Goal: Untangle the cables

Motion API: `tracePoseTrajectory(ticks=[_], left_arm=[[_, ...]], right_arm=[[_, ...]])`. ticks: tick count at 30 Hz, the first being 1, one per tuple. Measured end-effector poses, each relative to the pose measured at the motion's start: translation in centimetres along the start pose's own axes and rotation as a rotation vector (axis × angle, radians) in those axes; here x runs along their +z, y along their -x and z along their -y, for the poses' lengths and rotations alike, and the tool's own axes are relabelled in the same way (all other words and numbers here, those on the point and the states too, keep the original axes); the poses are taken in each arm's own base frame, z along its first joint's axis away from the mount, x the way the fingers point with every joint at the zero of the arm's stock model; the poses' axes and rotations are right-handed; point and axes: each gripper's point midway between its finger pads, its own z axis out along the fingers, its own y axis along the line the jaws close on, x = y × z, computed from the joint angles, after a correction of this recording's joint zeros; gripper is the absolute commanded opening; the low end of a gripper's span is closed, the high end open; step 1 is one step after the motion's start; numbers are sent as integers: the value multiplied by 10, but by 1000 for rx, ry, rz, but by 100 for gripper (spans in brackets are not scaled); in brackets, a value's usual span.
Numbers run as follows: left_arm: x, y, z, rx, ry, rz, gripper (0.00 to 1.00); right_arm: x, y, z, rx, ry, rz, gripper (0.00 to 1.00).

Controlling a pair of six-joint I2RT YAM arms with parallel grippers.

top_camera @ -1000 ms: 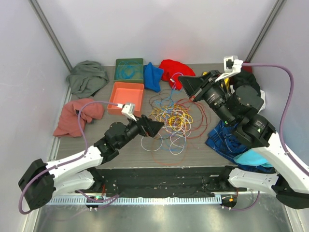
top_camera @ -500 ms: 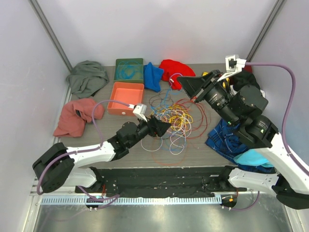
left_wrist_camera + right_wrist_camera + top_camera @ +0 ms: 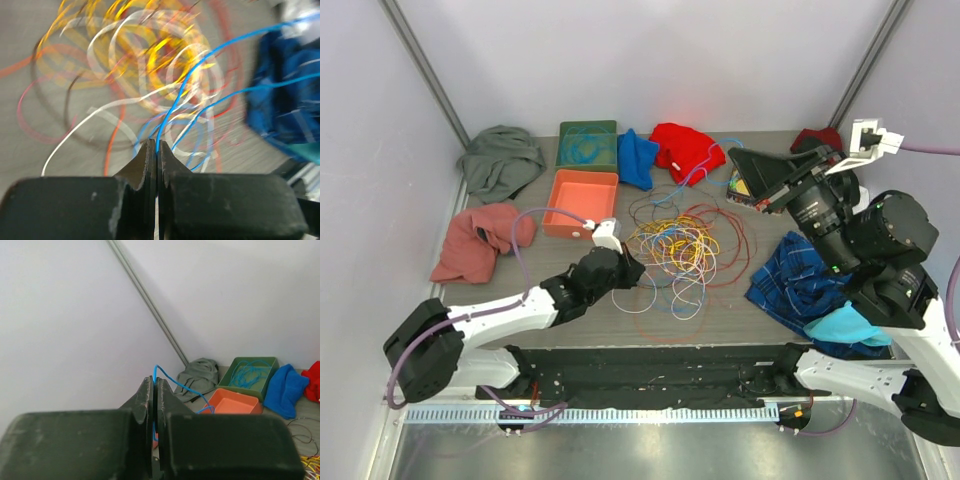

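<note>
Since the earlier frames, the left gripper (image 3: 631, 270) went from spread to pressed together and came down at the near-left edge of the tangle. The right gripper (image 3: 733, 155) swung back toward the right and rose clear of the pile.

Left gripper: jaws shut, pinching a thin blue cable (image 3: 172, 102) that left the fingertips and ran up toward the far right. The left wrist view was motion-blurred, so I could not tell whether a second blue strand beside it was caught too.

Right gripper: jaws also pressed together on a blue strand, held high above the table (image 3: 590, 322). Whether this was the same cable as the left one could not be told from the frames.

The cables (image 3: 675, 245) lay in a loose heap of yellow, white, orange, red and dark loops at mid-table, between the two grippers. An orange bin (image 3: 582, 177) stood just left of the heap. Beyond it, a green bin (image 3: 561, 147) held blue loops.

Judgement: the step in hand was drawing one blue cable out of the heap, with both ends or two sections now secured. Most of the tangle remained unsorted.

The next move appeared to call for a release and regrasp by the left gripper. The yellow and white loops needed watching, since they crossed the blue line and could be dragged along.
</note>
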Motion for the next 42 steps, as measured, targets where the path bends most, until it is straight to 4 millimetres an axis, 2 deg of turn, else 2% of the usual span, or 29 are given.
tracePoseTrajectory(ticks=[5, 8, 11, 15, 16, 17, 19, 20, 22, 23, 25, 26, 29, 32, 34, 35, 39, 42], left_arm=[[6, -45, -43, -15, 203, -189, 0], [6, -69, -61, -18, 285, -285, 0], [0, -80, -70, -24, 321, -330, 0], [-4, -80, -71, -18, 345, -351, 0], [-3, -79, -71, -16, 347, -351, 6], [-3, -78, -70, -13, 348, -352, 24], [-4, -76, -69, -2, 346, -353, 38], [-4, -75, -69, 2, 343, -352, 50], [-8, -69, -65, 11, 328, -338, 61], [-10, -62, -61, 5, 310, -316, 70], [-18, -43, -49, 5, 264, -261, 76], [-22, -30, -42, 0, 237, -219, 85], [-38, 12, -19, -12, 149, -82, 87], [-54, 40, -7, -16, 97, 14, 89], [-64, 54, -3, -13, 75, 60, 91], [-67, 59, -1, -11, 66, 77, 99], [-78, 74, 9, 27, -13, 150, 100], [-77, 83, 22, 89, -80, 197, 100]], right_arm=[[-3, 21, -1, -28, -12, 51, 1], [-6, 30, 0, -41, -21, 74, 1], [-9, 33, 2, -47, -33, 85, 1], [-15, 35, 8, -54, -48, 96, 1], [-16, 35, 8, -55, -52, 98, 1], [-16, 36, 9, -57, -56, 100, 1], [-15, 35, 11, -61, -62, 99, 1], [-15, 32, 13, -64, -69, 95, 1], [-13, 24, 18, -70, -84, 82, 1], [-12, 17, 22, -76, -94, 68, 1], [-9, 0, 32, -91, -122, 34, 1], [-8, -9, 37, -99, -135, 16, 1], [-7, -30, 50, -119, -173, -29, 1], [-2, -45, 58, -133, -197, -58, 1], [0, -56, 63, -140, -211, -80, 1], [1, -60, 65, -143, -216, -89, 1], [2, -79, 73, -144, -233, -130, 1], [5, -88, 74, -129, -235, -153, 1]])
